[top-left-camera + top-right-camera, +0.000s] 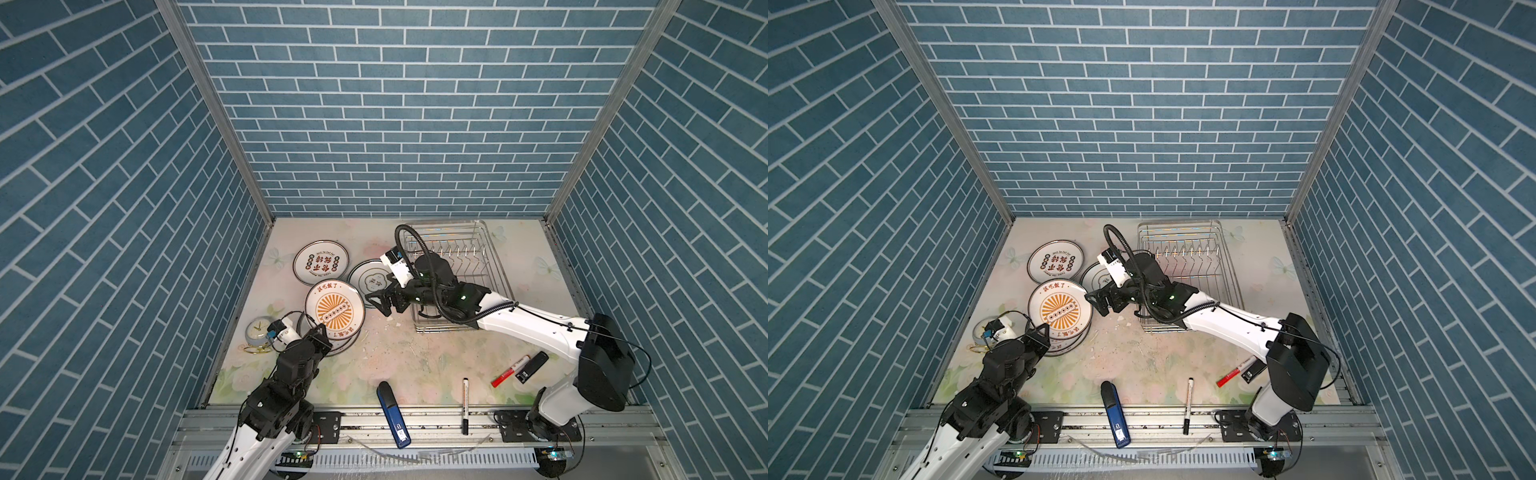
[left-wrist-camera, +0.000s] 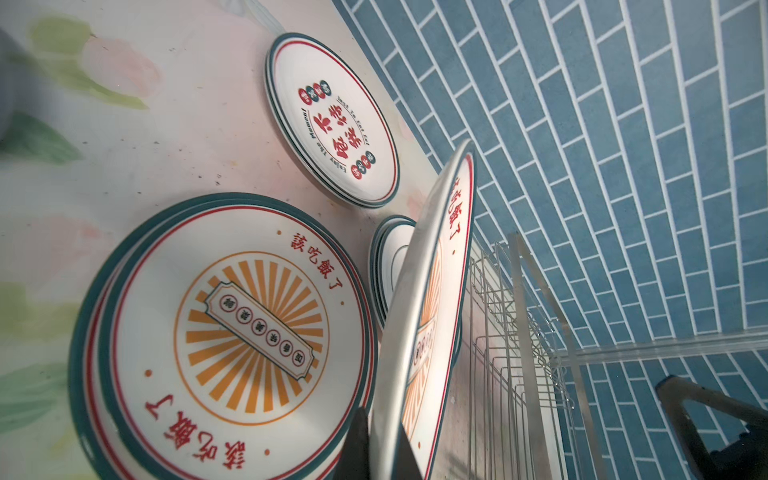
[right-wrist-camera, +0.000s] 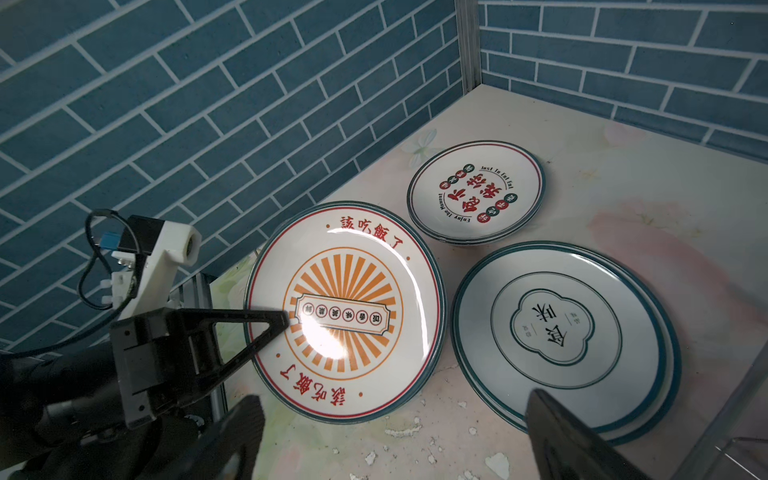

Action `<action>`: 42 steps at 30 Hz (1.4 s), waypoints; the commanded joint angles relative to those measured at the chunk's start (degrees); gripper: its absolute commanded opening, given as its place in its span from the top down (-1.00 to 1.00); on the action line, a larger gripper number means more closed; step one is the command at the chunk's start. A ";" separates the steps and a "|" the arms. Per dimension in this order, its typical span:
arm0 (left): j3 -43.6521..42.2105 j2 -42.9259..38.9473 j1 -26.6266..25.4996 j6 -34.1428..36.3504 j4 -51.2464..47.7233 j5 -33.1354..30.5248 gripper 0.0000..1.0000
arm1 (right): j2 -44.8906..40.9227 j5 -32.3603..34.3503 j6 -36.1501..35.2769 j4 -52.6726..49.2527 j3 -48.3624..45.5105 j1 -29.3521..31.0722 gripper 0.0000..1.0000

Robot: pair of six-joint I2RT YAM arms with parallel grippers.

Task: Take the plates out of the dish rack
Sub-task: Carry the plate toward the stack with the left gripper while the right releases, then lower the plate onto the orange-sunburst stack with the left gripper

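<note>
Plates [image 1: 319,262] lie out on the flowery table [image 1: 415,365], in the left half of both top views. The dish rack [image 1: 453,252] sits at the upper right of the table with its prongs bare. Farthest back is the pile with red letters [image 1: 1054,264]. Just to its right is the pile with a flower-shape mark [image 3: 565,328], partly hidden by the right arm in both top views. Nearer the front lies the sunburst pile [image 2: 232,332], flat on the table. The left gripper [image 1: 322,332] is pressed tight on the rim of one sunburst plate [image 1: 334,307] and holds it tilted above that pile. In the left wrist view this plate stands on edge between the two dark fingers [image 2: 353,444]. The right gripper [image 1: 375,303] is spread wide and holds nothing. It hangs over the table between the sunburst plate and the rack, close to the flower-mark pile. A small round clock [image 1: 257,332] stands at the left edge of the table, beside the left arm. Near the front edge lie a blue case [image 1: 392,415], a black pen [image 1: 465,405], a red marker [image 1: 510,370] and a small black box [image 1: 532,367].
</note>
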 commanded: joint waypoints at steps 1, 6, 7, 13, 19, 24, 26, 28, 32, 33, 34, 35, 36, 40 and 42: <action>0.86 -0.52 4.16 -0.82 -0.88 3.43 1.00 | 3.41 1.10 -1.58 -0.88 4.22 0.75 -0.97; 0.35 1.58 11.07 -0.47 -0.22 9.63 1.00 | 8.21 2.31 -0.78 -0.59 7.90 1.70 -0.97; 0.16 1.32 11.83 -0.33 -0.09 10.26 1.00 | 9.13 2.30 -0.83 -0.45 8.48 1.81 -0.97; -1.58 1.93 14.58 -0.58 1.19 13.06 1.00 | 15.11 3.18 -1.00 -2.52 13.74 1.85 -0.98; -3.13 3.29 15.78 -2.48 1.08 14.01 1.00 | 20.26 4.86 -1.55 -3.94 18.20 1.85 -0.97; -3.39 5.22 16.30 -2.40 1.28 13.99 1.00 | 23.72 4.57 -1.73 -5.50 21.75 1.86 -0.97; -3.55 6.28 16.61 -2.40 1.68 14.46 1.00 | 24.31 4.60 -1.83 -5.79 22.24 1.93 -0.97; -3.89 7.23 16.83 -2.66 2.22 14.96 1.00 | 24.41 4.74 -1.86 -5.80 22.17 1.87 -0.97; -5.36 8.42 17.35 -3.09 4.42 16.48 0.93 | 24.41 4.65 -1.82 -5.61 21.94 1.85 -0.97; -5.57 8.47 17.44 -3.18 4.42 16.31 0.92 | 24.39 4.64 -1.84 -5.62 21.88 1.92 -0.97; -5.74 8.47 17.44 -3.19 4.42 16.14 0.91 | 24.49 4.57 -1.76 -5.62 21.95 1.95 -0.96; -5.76 8.34 17.44 -3.32 4.06 15.92 0.91 | 24.62 4.45 -1.73 -5.62 21.89 1.96 -0.97; -5.68 8.17 17.53 -3.44 3.45 15.78 0.89 | 24.72 4.41 -1.71 -5.62 21.89 1.95 -0.97; -6.14 7.27 17.53 -3.71 2.91 15.84 0.81 | 24.98 4.11 -1.48 -5.60 21.87 1.96 -0.96; -6.46 6.99 17.53 -3.72 2.88 16.21 0.79 | 25.01 4.18 -1.47 -5.62 21.83 1.95 -0.96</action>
